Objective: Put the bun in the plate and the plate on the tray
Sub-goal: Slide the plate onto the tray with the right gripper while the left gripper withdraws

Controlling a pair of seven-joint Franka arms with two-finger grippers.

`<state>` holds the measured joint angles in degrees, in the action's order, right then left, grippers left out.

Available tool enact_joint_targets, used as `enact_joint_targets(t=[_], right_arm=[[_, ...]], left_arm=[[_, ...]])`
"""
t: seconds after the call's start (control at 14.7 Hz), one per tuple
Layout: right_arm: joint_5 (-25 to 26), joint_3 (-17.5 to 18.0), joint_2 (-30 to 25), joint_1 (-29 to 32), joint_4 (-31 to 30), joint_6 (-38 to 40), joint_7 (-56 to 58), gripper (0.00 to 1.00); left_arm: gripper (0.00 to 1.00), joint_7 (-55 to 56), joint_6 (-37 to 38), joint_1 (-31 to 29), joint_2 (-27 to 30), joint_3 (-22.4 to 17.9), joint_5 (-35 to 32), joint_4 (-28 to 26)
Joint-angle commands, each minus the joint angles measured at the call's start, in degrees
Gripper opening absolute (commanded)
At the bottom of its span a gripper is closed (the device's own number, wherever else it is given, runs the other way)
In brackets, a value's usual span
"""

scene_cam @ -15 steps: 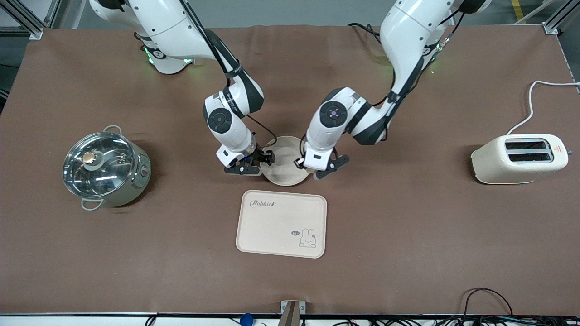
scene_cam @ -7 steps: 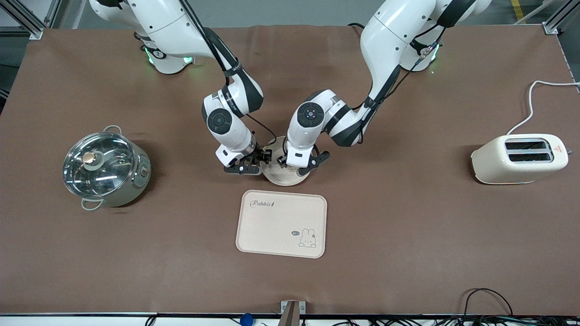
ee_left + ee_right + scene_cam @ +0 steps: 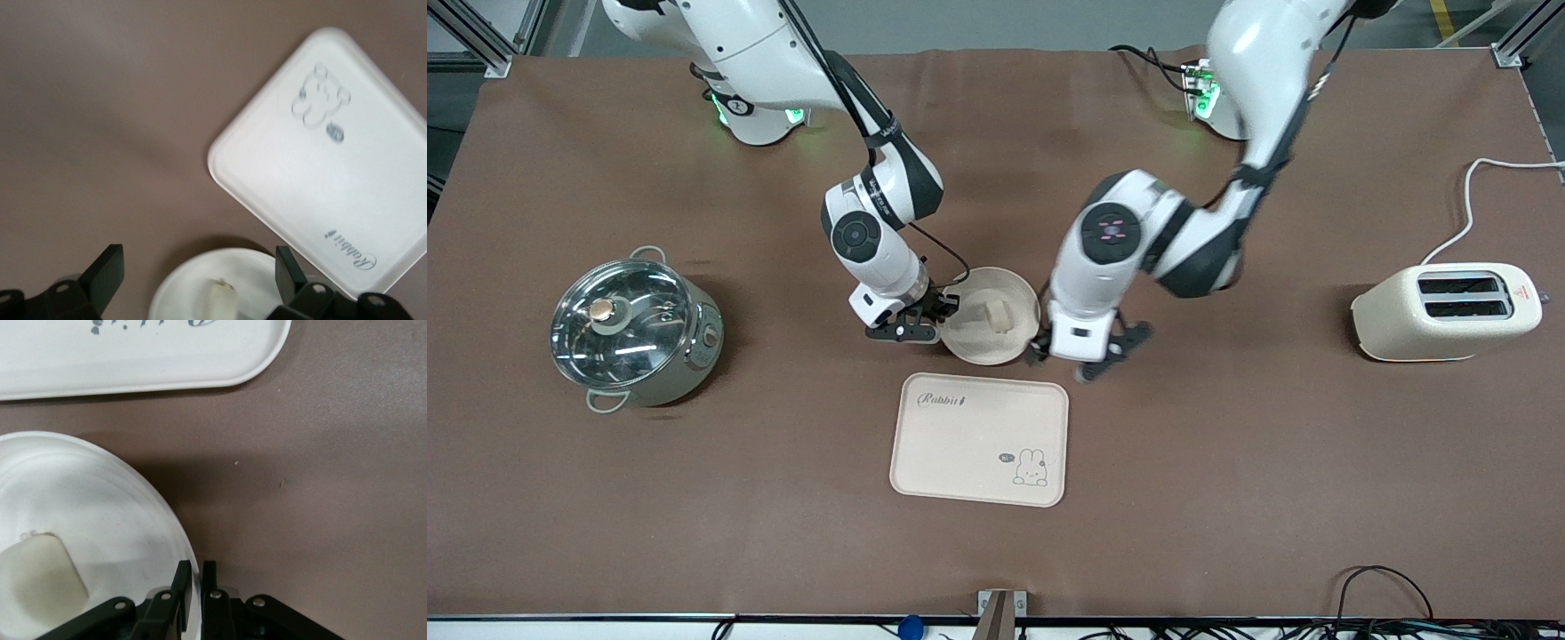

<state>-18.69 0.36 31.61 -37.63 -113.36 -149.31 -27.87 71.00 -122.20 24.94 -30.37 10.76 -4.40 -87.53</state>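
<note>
The bun lies in the round cream plate, which sits on the brown table just farther from the front camera than the Rabbit tray. My right gripper is shut on the plate's rim at the side toward the right arm's end; the right wrist view shows its jaws pinching the rim, with the bun, the plate and the tray. My left gripper is open and empty beside the plate, toward the left arm's end. The left wrist view shows it open, with the bun, the plate and the tray.
A steel pot with a glass lid stands toward the right arm's end. A cream toaster with a white cord stands toward the left arm's end.
My left gripper was over the plate, let the bun go into it, and has moved off toward the left arm's end. The right gripper has stayed on the rim.
</note>
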Motion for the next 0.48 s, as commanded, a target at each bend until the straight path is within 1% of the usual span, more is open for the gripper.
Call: enact_joint_targets(t=[0.0, 0.14, 0.2, 0.34, 0.41], right_arm=[[-1.0, -0.01, -1.37, 0.01, -0.72, 0.68, 0.62, 0.0], [-1.0, -0.01, -2.34, 0.19, -0.55, 0.86, 0.8, 0.0], [-1.0, -0.1, -3.21, 0.28, 0.15, 2.78, 0.62, 0.0], [-1.08, -0.27, -5.49, 1.42, 4.79, 14.25, -0.42, 0.0], [-1.0, -0.62, -6.2, 1.68, 7.17, 18.75, -0.61, 0.0]], left_arm=[[1.0, -10.4, 8.09, -5.32, 5.83, 0.22, -0.87, 0.52], [1.0, -18.22, 12.23, -9.45, 9.53, 0.22, -0.87, 0.52], [1.0, -22.0, 13.98, -11.12, 11.28, 0.22, -0.87, 0.52], [1.0, -30.17, 17.06, -14.81, 14.54, 0.22, -0.87, 0.52], [1.0, -33.26, 18.99, -16.22, 16.12, 0.22, -0.87, 0.52]])
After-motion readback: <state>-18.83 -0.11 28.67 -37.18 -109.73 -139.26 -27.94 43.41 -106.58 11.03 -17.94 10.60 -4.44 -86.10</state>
